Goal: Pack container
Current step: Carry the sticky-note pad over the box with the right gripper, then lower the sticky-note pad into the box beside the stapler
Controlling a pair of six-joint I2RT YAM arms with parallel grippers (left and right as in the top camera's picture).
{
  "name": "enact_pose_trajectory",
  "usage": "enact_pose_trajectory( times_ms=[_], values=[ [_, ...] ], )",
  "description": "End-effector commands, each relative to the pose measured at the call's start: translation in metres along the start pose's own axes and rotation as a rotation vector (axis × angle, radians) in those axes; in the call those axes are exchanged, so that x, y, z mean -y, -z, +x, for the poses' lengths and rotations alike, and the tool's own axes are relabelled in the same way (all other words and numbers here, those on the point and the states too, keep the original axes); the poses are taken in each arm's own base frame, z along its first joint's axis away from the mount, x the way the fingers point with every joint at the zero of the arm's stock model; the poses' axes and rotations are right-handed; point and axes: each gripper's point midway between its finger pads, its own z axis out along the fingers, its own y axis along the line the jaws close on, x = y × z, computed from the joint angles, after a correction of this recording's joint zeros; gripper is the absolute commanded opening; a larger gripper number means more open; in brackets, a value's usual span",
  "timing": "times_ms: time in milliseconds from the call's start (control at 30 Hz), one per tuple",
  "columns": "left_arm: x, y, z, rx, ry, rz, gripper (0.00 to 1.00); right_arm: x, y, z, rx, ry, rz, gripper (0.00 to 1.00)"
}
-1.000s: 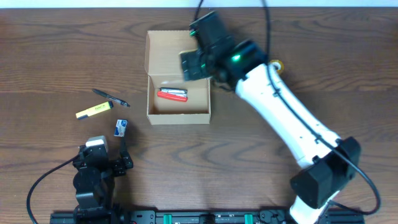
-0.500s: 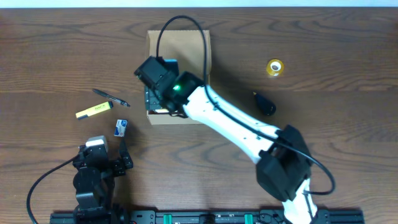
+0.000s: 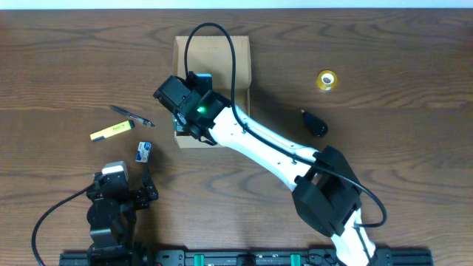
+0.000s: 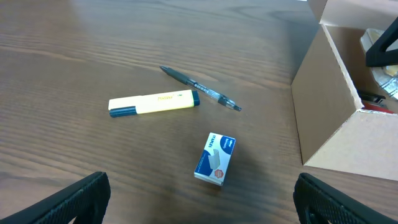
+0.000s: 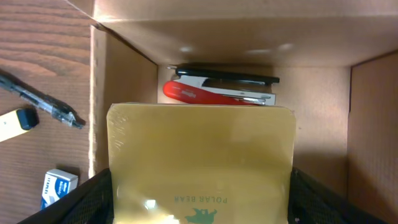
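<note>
Container (image 3: 214, 55) sits on the brown wood table (image 3: 384, 44), centre-left and toward the far edge, flap lid open and lying back away from the robot. Right wrist view looks straight into it: a red stapler (image 5: 217, 92) with a black top bar lies against the far inner wall, on the box floor. Right gripper (image 5: 200, 208) is over the open box, its fingers (image 5: 87, 199) closed on either side of a flat gold packet (image 5: 200, 155) printed "POLAR BEAR"; the packet hangs above the interior and covers the near half of it. From overhead the right gripper (image 3: 179, 103) and its wrist cover the box's left-front part, so neither the contents nor the packet can be made out there. Overhead alone shows a yellow tape roll (image 3: 326, 80) and a small black object (image 3: 314, 123), both on the table well right of the box. Outside the box to its left lie a pen (image 3: 131, 116), a yellow highlighter (image 3: 111, 131) just beside it, and a small blue staple box (image 3: 144, 152) nearer the robot. Left wrist view shows those three up close, all apart from the box's outer wall. Left gripper (image 4: 199, 208) is spread wide and empty, low at the table's near-left corner.
</note>
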Motion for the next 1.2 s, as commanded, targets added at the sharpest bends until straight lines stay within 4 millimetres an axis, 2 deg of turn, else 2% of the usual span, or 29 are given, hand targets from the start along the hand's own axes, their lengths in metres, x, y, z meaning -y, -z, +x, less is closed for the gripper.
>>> enact_pose_trajectory(
  times_ms=[0,300,567,1167],
  values=[
    [-0.002,-0.003,0.006,-0.01,-0.003,-0.012,0.95,0.005,-0.005,0.001,0.016,-0.028,0.034,0.01],
    [-0.002,-0.003,0.006,-0.01,-0.003,-0.011,0.95,0.011,-0.017,0.004,-0.002,-0.023,0.062,0.01],
    [-0.002,-0.003,0.006,-0.01,-0.003,-0.012,0.95,0.02,-0.035,0.018,-0.044,0.027,0.11,0.01],
    [-0.002,-0.003,0.006,-0.01,-0.003,-0.012,0.95,0.021,-0.039,0.02,-0.059,0.037,0.111,0.01]
  ],
)
